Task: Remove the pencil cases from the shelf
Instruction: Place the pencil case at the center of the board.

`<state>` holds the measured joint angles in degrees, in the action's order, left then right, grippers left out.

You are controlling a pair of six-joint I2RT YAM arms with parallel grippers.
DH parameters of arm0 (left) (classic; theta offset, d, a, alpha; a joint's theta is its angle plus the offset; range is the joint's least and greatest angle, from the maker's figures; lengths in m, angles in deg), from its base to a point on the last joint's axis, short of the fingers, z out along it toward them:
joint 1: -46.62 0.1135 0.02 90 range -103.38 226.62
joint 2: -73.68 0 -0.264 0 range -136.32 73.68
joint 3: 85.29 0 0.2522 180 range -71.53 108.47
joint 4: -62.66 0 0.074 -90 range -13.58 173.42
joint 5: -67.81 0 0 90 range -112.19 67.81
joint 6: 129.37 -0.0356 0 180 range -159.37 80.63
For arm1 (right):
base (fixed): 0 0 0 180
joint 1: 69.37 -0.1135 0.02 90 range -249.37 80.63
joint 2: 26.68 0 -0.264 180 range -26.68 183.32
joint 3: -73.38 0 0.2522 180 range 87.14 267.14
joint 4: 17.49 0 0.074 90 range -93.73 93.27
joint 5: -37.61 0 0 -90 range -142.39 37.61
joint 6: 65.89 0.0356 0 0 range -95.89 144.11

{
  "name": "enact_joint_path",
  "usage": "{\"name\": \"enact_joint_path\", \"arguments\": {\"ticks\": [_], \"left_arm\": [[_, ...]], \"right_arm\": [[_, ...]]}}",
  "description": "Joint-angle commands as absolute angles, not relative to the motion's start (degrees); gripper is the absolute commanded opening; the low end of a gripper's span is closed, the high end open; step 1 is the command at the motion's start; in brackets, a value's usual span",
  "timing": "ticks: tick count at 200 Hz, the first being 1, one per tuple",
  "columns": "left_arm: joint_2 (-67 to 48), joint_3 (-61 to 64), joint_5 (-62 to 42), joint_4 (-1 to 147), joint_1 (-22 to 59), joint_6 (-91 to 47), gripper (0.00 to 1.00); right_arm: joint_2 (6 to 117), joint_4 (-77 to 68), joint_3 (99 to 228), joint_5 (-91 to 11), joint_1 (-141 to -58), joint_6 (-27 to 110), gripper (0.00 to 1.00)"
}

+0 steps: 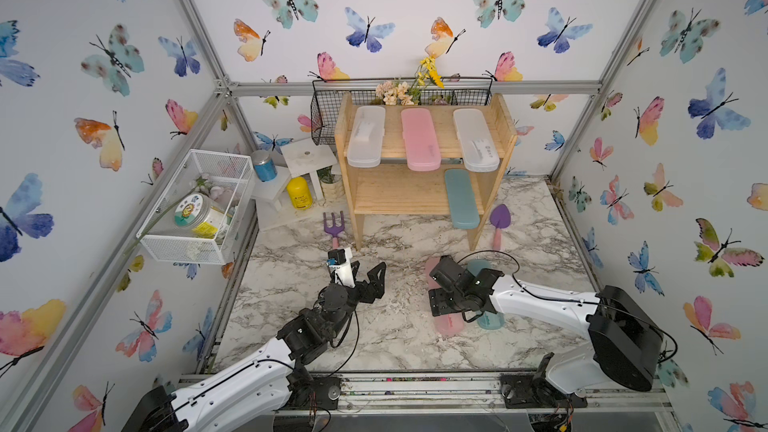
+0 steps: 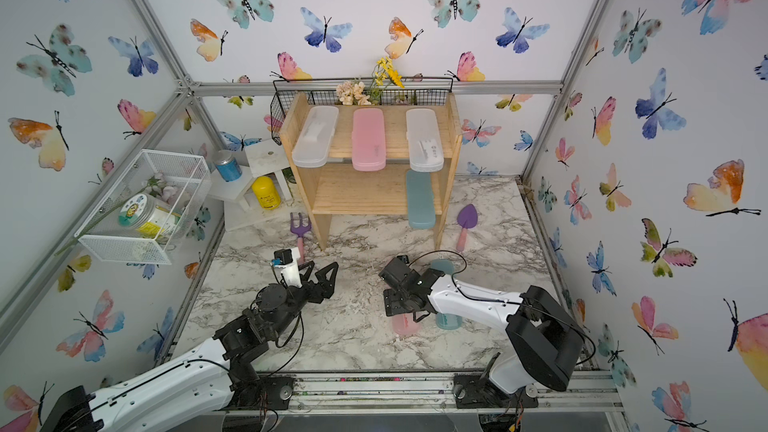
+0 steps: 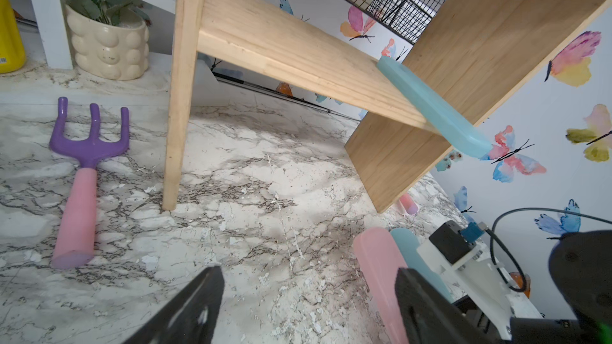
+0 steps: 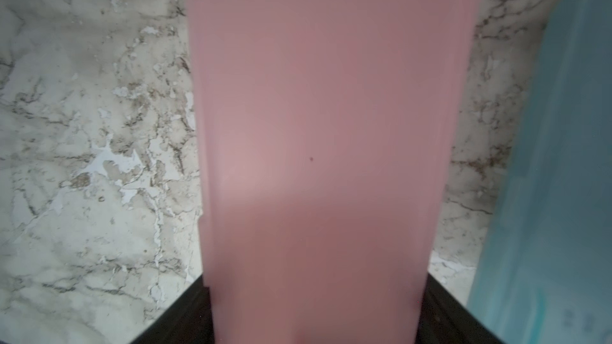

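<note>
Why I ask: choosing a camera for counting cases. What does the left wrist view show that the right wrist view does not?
Only left wrist: the shelf, a teal case overhanging its lower tier, the purple fork, a plant pot. Only right wrist: the right tool gripping the pink case by its sides. Both: that pink case beside a second teal case on the marble table.

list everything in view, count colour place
shelf: 1, wood, back centre
white cases: 2, frosted, top tier ends
shelved pink case: 1, pink, top tier middle
shelved teal case: 1, teal, lower tier
loose pink case: 1, pink, table
loose teal case: 1, teal, beside it
wire basket: 1, black, behind shelf
mesh basket: 1, white, far left
toy fork, toy trowel: 1 each, purple, table
left gripper: 1, black, open over table
right gripper: 1, black, gripping loose pink case
</note>
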<state>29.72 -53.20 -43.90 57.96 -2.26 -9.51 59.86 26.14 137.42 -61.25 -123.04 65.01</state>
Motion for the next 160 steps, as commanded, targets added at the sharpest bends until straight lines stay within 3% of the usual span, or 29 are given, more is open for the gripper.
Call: {"name": "enact_joint_path", "arguments": {"ticks": [1,66,160], "left_arm": [[28.91,-52.02,-43.66,56.86,-2.36,-8.92,0.87],[29.63,-52.49,-43.68,57.52,-2.33,-8.96,0.87],[29.3,-52.13,-43.73,57.87,-2.34,-8.79,0.88]], "right_arm": [[61.94,28.79,138.72,-65.92,-122.99,66.61,0.8],[62.59,25.94,136.19,-66.09,-120.32,66.16,0.8],[63.05,23.9,133.88,-64.54,-118.11,64.29,0.88]]}}
